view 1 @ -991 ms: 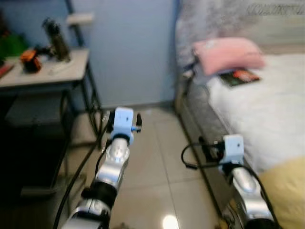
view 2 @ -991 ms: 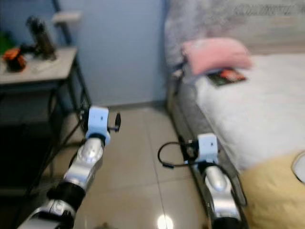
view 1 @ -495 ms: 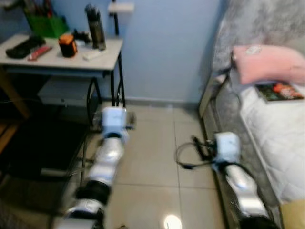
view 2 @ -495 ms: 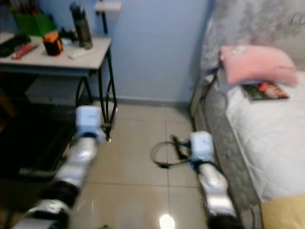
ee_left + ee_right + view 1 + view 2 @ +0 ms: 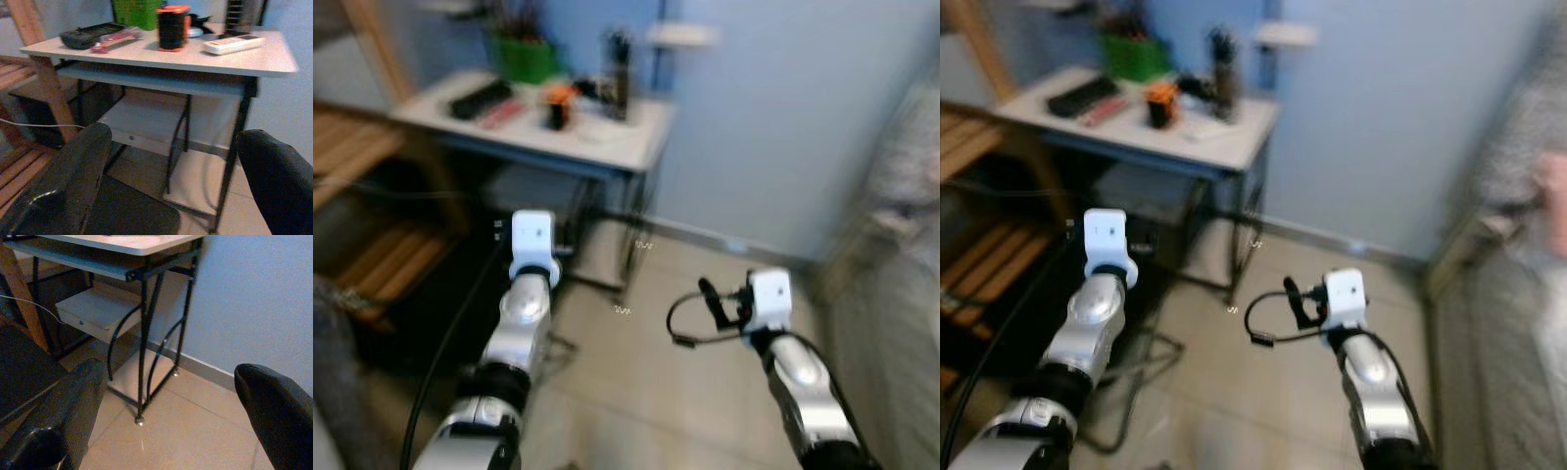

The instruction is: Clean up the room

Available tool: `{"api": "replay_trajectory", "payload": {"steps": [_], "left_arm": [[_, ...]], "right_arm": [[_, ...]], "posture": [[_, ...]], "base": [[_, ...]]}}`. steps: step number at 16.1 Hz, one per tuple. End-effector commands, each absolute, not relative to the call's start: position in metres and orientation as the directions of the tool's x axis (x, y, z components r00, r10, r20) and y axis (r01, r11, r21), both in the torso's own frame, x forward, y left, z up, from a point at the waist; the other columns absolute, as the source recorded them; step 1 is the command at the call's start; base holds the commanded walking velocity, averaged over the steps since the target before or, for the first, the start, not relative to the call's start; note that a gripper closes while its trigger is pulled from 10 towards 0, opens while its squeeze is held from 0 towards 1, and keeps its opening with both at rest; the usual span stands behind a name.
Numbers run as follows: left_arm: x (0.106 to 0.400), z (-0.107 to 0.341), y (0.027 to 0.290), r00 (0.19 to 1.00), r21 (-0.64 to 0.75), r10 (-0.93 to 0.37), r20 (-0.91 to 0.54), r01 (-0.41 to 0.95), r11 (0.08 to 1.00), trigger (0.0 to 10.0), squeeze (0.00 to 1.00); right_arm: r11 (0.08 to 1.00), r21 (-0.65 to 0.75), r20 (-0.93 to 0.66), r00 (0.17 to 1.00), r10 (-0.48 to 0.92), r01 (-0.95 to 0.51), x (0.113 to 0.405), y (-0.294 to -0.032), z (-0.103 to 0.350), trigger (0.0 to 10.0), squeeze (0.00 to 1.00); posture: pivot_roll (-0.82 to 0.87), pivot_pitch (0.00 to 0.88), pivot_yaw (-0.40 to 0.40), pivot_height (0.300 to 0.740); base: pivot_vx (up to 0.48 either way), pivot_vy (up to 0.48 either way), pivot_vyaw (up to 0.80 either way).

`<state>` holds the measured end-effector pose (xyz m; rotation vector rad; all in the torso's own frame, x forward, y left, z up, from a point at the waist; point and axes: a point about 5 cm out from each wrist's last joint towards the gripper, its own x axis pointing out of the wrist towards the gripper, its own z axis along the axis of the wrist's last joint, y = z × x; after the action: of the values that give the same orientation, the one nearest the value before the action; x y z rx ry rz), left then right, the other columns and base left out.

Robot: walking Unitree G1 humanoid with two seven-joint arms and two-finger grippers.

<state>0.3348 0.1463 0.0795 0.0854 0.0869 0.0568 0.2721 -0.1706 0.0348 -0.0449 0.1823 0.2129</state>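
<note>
Blue-walled bedroom: the view has swung from the bed to the cluttered desk (image 5: 626,147), its remote control (image 5: 234,44) apparently next; left gripper (image 5: 176,181) and right gripper (image 5: 171,416) gape wide, empty.

We are in a home bedroom with a study corner. Upper left: small desk (image 5: 234,56) on black metal legs, holding a remote (image 5: 234,44), green bin (image 5: 136,7) and orange-black canister (image 5: 172,27). Wooden shelves (image 5: 372,206) at left. Blue wall (image 5: 783,117), tiled floor (image 5: 1253,392). Blurred bed (image 5: 1518,323) at right edge.
</note>
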Motion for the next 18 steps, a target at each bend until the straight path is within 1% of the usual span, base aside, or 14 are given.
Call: {"api": "replay_trajectory", "payload": {"steps": [1, 2, 4, 5, 6, 7, 8, 9, 11, 12, 13, 14, 15, 18], "left_arm": [[0.338, 0.083, 0.134, 0.997, 0.096, 0.01, -0.074, -0.003, 0.995, 10.0, 0.0], [0.339, 0.08, 0.132, 0.996, 0.143, 0.008, -0.093, 0.006, 0.99, 10.0, 0.0], [0.338, 0.08, 0.131, 0.996, 0.153, 0.004, -0.087, 0.009, 0.988, 10.0, 0.0], [0.337, 0.081, 0.128, 0.997, 0.201, -0.014, -0.071, 0.028, 0.979, 10.0, 0.0], [0.337, 0.088, 0.119, 0.997, 0.366, -0.079, -0.011, 0.077, 0.927, 10.0, 0.0], [0.336, 0.099, 0.112, 0.99, 0.469, -0.129, 0.064, 0.084, 0.879, 10.0, 0.0], [0.331, 0.105, 0.106, 0.983, 0.452, -0.156, 0.091, 0.099, 0.886, 10.0, 0.0], [0.329, 0.102, 0.107, 0.99, 0.374, -0.127, 0.062, 0.094, 0.923, 10.0, 0.0], [0.329, 0.108, 0.104, 0.985, 0.422, -0.137, 0.1, 0.083, 0.903, 10.0, 0.0], [0.328, 0.114, 0.098, 0.986, 0.386, -0.119, 0.115, 0.065, 0.92, 10.0, 0.0], [0.327, 0.116, 0.1, 0.987, 0.33, -0.101, 0.125, 0.055, 0.942, 10.0, 0.0], [0.328, 0.116, 0.11, 0.99, 0.274, -0.056, 0.132, 0.018, 0.962, 10.0, 0.0], [0.328, 0.115, 0.113, 0.991, 0.264, -0.048, 0.127, 0.013, 0.964, 10.0, 0.0], [0.328, 0.115, 0.113, 0.991, 0.264, -0.048, 0.127, 0.013, 0.964, 10.0, 0.0]], "right_arm": [[0.983, -0.026, -0.191, 0.966, 0.174, -0.182, 0.271, -0.181, 0.034, 10.0, 0.0], [0.983, -0.026, -0.192, 0.966, 0.171, -0.179, 0.271, -0.182, 0.034, 10.0, 0.0], [0.985, -0.031, -0.195, 0.967, 0.162, -0.172, 0.271, -0.183, 0.034, 10.0, 0.0], [0.99, -0.022, -0.168, 0.977, 0.132, -0.138, 0.272, -0.185, 0.037, 10.0, 0.0], [0.997, 0.01, -0.095, 0.992, 0.079, -0.078, 0.276, -0.191, 0.048, 10.0, 0.0], [0.997, 0.081, -0.017, 1.0, 0.018, -0.016, 0.281, -0.196, 0.061, 10.0, 0.0], [0.996, 0.092, 0.003, 1.0, 0.011, -0.011, 0.29, -0.193, 0.07, 10.0, 0.0], [0.994, 0.099, -0.008, 0.999, 0.048, -0.047, 0.294, -0.186, 0.07, 10.0, 0.0], [0.992, 0.103, -0.027, 0.997, 0.072, -0.069, 0.296, -0.178, 0.068, 10.0, 0.0], [0.991, 0.133, -0.026, 0.999, 0.026, -0.022, 0.297, -0.177, 0.067, 10.0, 0.0], [0.992, 0.127, -0.024, 1.0, 0.001, 0.002, 0.299, -0.179, 0.068, 10.0, 0.0], [0.994, 0.105, -0.021, 1.0, -0.019, 0.021, 0.298, -0.183, 0.068, 10.0, 0.0], [0.996, 0.081, -0.047, 0.999, -0.021, 0.024, 0.298, -0.184, 0.065, 10.0, 0.0], [0.996, 0.081, -0.047, 0.999, -0.021, 0.024, 0.298, -0.184, 0.065, 10.0, 0.0]], "posture": [[0.03, 0.0, 0.006, 0.74], [0.03, 0.0, 0.007, 0.74], [0.03, 0.0, 0.005, 0.74], [0.03, 0.0, 0.002, 0.74], [0.03, 0.0, 0.0, 0.74], [0.04, 0.0, 0.0, 0.74], [0.04, 0.0, 0.005, 0.74], [0.05, 0.0, 0.006, 0.74], [0.05, 0.0, 0.005, 0.74], [0.06, 0.0, 0.008, 0.74], [0.06, 0.0, 0.011, 0.74], [0.06, 0.0, 0.012, 0.74], [0.06, 0.0, 0.012, 0.74], [0.06, 0.0, 0.012, 0.74]], "base": [[0.48, 0.0, 0.58], [0.0, 0.0, 0.58], [0.0, 0.0, 0.58], [0.0, 0.0, 0.58], [0.0, 0.0, 0.59], [0.0, 0.0, 0.58], [0.0, 0.0, 0.67], [0.0, 0.0, 0.73], [0.0, 0.0, 0.0], [0.0, 0.0, 0.0], [0.0, 0.0, 0.0], [0.0, 0.0, 0.0], [0.0, 0.0, 0.0], [0.0, 0.0, 0.0]]}}
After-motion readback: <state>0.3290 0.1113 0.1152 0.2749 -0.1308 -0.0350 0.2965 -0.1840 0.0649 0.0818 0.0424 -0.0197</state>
